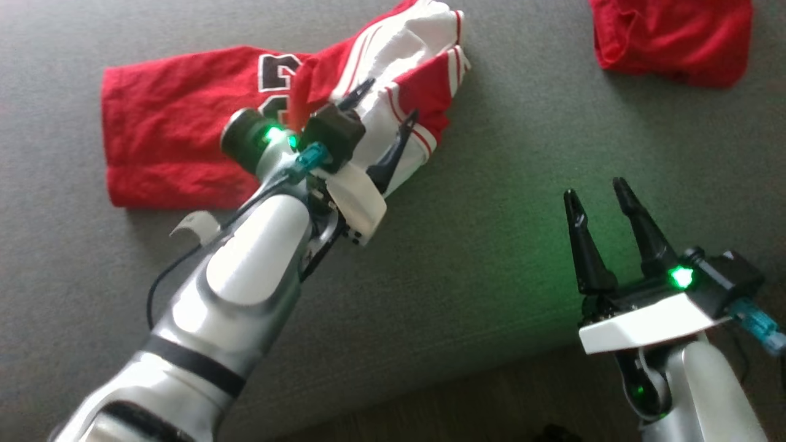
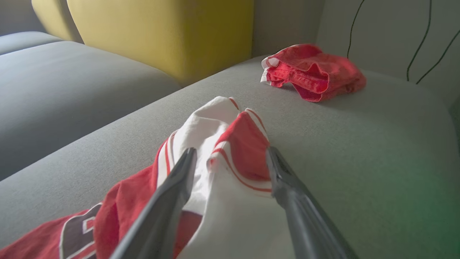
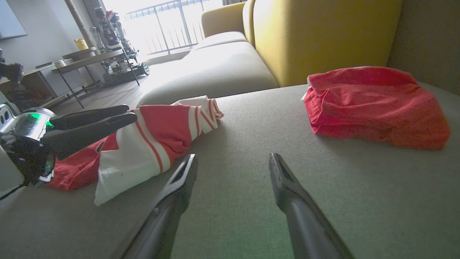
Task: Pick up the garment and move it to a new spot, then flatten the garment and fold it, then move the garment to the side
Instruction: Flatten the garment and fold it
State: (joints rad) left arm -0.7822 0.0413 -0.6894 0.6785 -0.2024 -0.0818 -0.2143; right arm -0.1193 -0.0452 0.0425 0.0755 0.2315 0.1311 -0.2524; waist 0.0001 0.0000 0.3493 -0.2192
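A red jersey [image 1: 178, 116] with white striped trim and a dark number lies crumpled on the grey sofa seat [image 1: 503, 202], its white sleeve end bunched at the right. My left gripper [image 1: 393, 98] is open over that sleeve end, a finger on either side of the fold [image 2: 248, 144]. In the right wrist view the jersey [image 3: 158, 136] lies just under the left gripper [image 3: 129, 112]. My right gripper [image 1: 595, 188] is open with nothing in it, low over bare cushion to the right [image 3: 232, 157].
A second red garment [image 1: 675, 37] lies bunched at the far right of the seat [image 2: 316, 72] [image 3: 373, 104]. A yellow backrest [image 2: 161, 32] rises behind. The seat's front edge and dark floor [image 1: 430, 411] run beneath my arms. A table [image 3: 90, 57] stands across the room.
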